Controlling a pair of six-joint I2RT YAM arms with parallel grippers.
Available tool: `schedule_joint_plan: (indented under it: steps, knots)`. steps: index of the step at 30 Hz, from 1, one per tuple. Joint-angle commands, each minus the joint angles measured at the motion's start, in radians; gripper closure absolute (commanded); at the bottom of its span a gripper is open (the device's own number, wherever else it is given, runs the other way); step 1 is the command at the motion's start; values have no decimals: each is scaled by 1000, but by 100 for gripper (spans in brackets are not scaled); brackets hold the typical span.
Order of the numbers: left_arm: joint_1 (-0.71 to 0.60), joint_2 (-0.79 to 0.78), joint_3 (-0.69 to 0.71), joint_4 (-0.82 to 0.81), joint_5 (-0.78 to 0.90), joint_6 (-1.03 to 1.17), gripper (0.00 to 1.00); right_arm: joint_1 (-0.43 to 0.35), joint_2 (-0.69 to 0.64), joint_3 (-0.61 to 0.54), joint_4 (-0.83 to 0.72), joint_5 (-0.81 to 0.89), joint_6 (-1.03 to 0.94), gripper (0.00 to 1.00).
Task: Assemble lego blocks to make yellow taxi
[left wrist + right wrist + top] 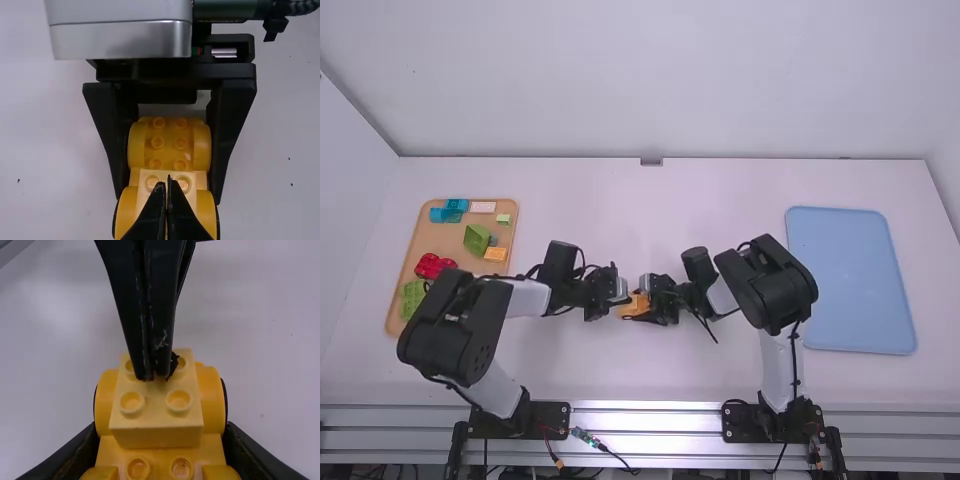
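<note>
High view | tan tray (446, 236) | inside: red block (431, 266), green block (476, 239), blue blocks (456, 205)

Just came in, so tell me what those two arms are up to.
Near the middle of the table, the right tool grips the yellow car base from both sides. The left tool, fingers together, has its tips at the studs of the pale yellow block on top. Loose bricks lie on the tan tray; the taxi looks partly built.
</note>
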Motion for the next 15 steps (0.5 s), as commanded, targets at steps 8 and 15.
schedule_joint_plan:
  steps: [8,15]
  knots:
    - [-21,17,-73,-29,-144,-26,98,0,19,8,17,-7,34,50]
    - [-47,97,-23,-32,-136,-29,98,0,19,8,23,-7,40,50]
